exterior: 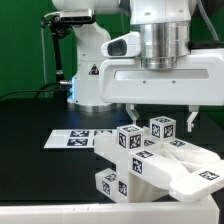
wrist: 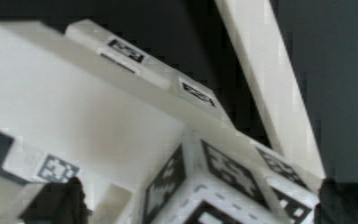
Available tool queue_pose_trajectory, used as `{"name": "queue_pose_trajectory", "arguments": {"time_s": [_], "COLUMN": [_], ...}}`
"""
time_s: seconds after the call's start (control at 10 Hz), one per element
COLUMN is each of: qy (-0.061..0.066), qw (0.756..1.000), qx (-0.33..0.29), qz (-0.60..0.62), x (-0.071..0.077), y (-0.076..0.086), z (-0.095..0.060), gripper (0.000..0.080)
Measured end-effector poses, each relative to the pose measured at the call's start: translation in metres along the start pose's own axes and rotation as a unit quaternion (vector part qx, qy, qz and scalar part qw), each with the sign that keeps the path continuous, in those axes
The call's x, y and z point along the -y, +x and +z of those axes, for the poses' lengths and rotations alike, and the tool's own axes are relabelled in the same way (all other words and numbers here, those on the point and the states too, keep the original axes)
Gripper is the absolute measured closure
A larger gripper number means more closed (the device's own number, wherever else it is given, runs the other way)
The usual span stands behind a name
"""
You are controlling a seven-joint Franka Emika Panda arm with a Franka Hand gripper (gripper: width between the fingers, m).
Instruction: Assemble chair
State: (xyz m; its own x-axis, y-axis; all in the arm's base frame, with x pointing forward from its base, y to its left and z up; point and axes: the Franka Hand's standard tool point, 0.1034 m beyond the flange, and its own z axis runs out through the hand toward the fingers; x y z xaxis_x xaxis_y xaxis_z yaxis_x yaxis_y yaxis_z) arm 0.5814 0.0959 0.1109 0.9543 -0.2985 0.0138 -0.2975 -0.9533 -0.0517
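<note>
My hand (exterior: 161, 112) hangs just above the chair (exterior: 150, 160), its two short dark fingers (exterior: 192, 116) spread as wide as they go and closed on nothing; there is a sliver of free air between the fingertips and the topmost cube. The chair sits partly built on the black worktop (exterior: 30, 125), near the front edge, where a pale strip (exterior: 60, 213) runs along the bottom of the exterior view. It is white, hard-looking plastic, flat faces and some rounded corners: cube-ended posts (exterior: 163, 127) stand up from the cluster, a slab (exterior: 195, 170) slopes off toward the exterior view's right, and most faces carry black-and-white square tags. Just behind it, toward the exterior view's left, the marker board (exterior: 72, 138) lies flat on the worktop, thin and matt. The worktop farther to the exterior view's left is bare and dark, so there is room on that side; behind, the white arm base (exterior: 95, 75) stands well back. My wrist points straight down, with the broad white body of the hand level over the pieces. In the wrist view a wide white panel (wrist: 69, 110) of the chair fills most of the picture, tagged along one edge, with a long pale bar (wrist: 265, 70) beside it and tagged cubes (wrist: 220, 185) close by.
</note>
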Motion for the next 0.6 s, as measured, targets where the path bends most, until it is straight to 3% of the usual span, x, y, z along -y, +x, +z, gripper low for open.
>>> {"name": "queue_pose_trajectory", "arguments": {"time_s": [0.6], "qy": [-0.026], "qw": [0.969], "qx": [-0.005], "qz": [-0.244], "x": [0.0001], "y": [0.0035], "z": [-0.0007], "gripper": [0.0150]}}
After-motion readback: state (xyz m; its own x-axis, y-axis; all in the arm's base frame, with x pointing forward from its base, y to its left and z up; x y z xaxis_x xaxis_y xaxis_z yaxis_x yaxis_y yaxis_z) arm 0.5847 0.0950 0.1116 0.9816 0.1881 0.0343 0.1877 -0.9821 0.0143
